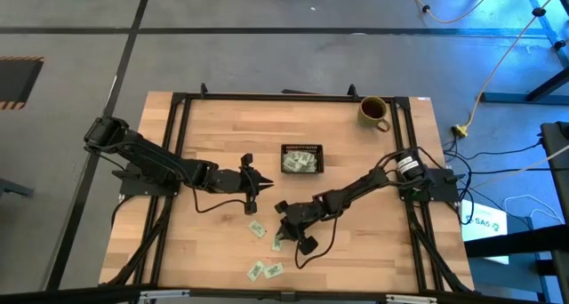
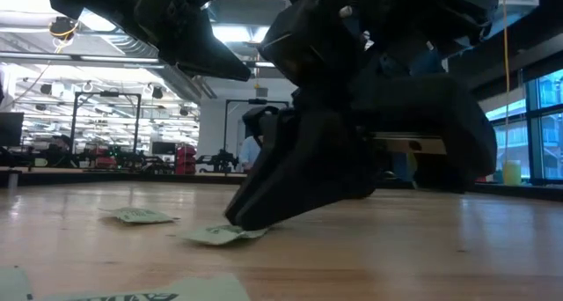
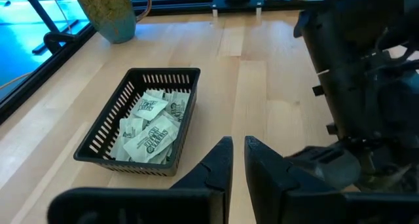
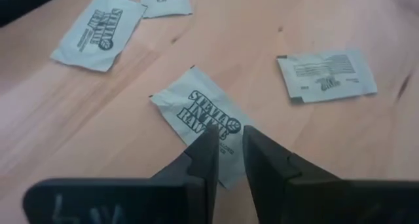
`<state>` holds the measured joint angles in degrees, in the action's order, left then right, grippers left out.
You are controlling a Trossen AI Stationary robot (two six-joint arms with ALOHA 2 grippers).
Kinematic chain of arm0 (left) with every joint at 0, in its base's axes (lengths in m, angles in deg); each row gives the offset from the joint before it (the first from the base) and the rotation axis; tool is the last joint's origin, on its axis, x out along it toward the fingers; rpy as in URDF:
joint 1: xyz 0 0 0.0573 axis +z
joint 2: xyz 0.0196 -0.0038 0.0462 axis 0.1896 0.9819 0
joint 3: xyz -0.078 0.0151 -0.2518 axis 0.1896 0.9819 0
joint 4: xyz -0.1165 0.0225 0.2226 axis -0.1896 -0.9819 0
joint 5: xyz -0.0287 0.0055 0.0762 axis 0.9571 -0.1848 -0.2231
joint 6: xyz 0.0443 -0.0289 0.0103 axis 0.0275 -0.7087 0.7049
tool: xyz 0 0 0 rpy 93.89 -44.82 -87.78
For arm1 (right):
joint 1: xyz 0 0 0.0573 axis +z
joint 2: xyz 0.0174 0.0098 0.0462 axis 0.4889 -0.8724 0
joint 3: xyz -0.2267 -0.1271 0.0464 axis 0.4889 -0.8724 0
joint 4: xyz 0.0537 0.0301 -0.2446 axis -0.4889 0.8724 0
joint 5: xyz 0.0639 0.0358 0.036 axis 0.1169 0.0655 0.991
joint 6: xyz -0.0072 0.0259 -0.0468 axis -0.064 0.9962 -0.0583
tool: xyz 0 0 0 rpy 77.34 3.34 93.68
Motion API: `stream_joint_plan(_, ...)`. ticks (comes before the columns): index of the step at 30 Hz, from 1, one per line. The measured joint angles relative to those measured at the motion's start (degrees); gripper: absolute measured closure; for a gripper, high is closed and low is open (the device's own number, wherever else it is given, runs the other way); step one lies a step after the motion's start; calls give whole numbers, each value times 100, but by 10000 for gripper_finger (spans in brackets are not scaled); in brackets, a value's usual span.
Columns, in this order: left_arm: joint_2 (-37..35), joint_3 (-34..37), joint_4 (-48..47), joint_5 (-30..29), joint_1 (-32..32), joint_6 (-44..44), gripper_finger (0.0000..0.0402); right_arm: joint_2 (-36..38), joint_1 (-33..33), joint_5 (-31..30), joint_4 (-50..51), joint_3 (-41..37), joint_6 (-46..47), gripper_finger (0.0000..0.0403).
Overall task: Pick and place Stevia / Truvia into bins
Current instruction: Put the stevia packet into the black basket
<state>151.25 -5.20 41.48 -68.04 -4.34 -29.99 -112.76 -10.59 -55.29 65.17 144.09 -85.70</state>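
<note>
Right gripper [image 4: 228, 149] fingers being pressed, narrowly apart, onto a pale green-and-white paper Stevia packet [image 4: 200, 119] for pickup | left gripper [image 3: 237, 160] fingers nearly together, empty, being held near the black slotted tray [image 3: 105, 129] on the wooden worktop [image 1: 213, 126]

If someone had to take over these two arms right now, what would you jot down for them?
Right gripper: fingers down over a Stevia packet on the table, narrow gap, not yet lifted.
Left gripper: hovering empty near the black tray, fingers nearly together.
Done: several packets already lie in the tray.
Left: about four loose packets on the table's front part, by the right arm. The mug is not part of the job.
</note>
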Motion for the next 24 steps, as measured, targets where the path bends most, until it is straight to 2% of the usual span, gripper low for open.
stream_joint_plan(9, 0, 0, 0, 0, 0, 2, 369, -75, -17, -124, 38, -2, -27, 396)
stream_joint_plan(24, 0, 0, -2, 0, 0, 0, 366, -87, -34, -39, 28, -13, -8, 368)
